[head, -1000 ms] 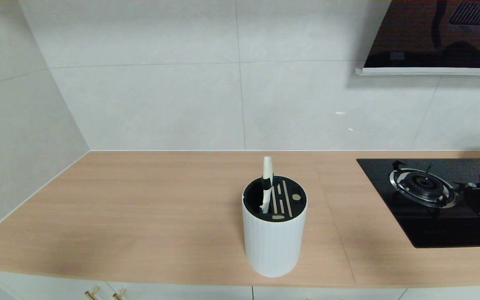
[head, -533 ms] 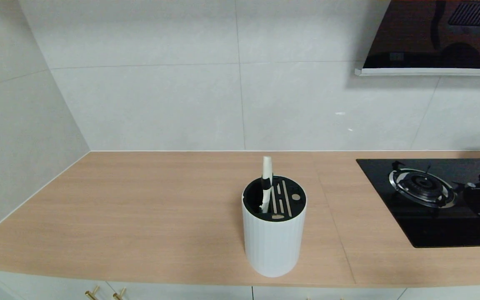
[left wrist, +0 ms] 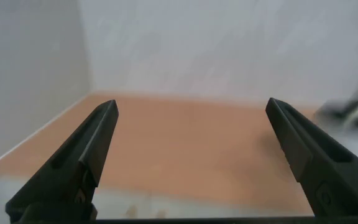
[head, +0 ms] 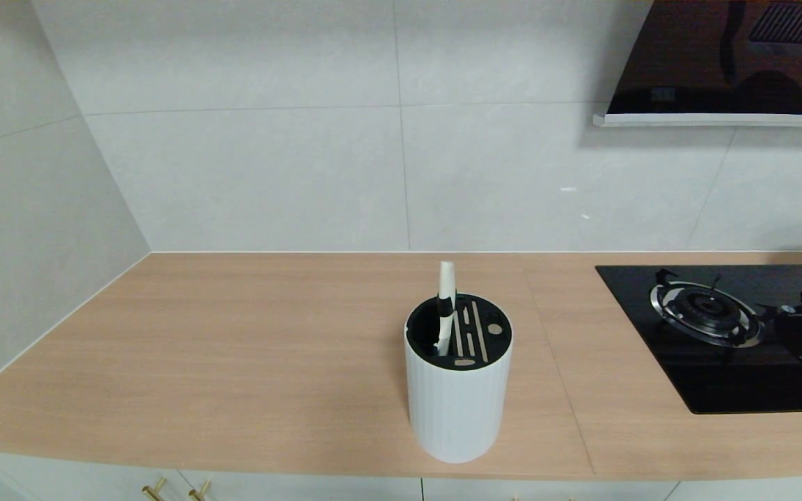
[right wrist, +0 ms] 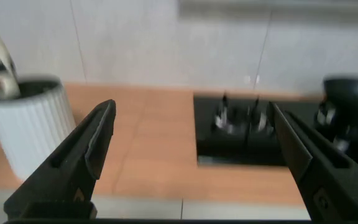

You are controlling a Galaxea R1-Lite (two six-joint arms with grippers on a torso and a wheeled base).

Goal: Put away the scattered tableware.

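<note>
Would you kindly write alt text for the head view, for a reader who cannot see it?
A white ribbed utensil holder stands near the front edge of a wooden countertop, with one white, black-banded utensil upright in its open compartment. A black gas hob is set into the counter on the robot's right, beneath a dark range hood.

Change record, head view, over the last second.

Objects: no movement found. The white ribbed cylindrical holder with a black slotted top, lower centre of the frame, sits where it did in both earlier pictures. The white-and-black utensil handle standing in it has the same lean and height.

Frame: at most a hair's drift at the right side, seen at the edge of the dark range hood and the black glass gas hob. This is camera wobble, not item movement.
</note>
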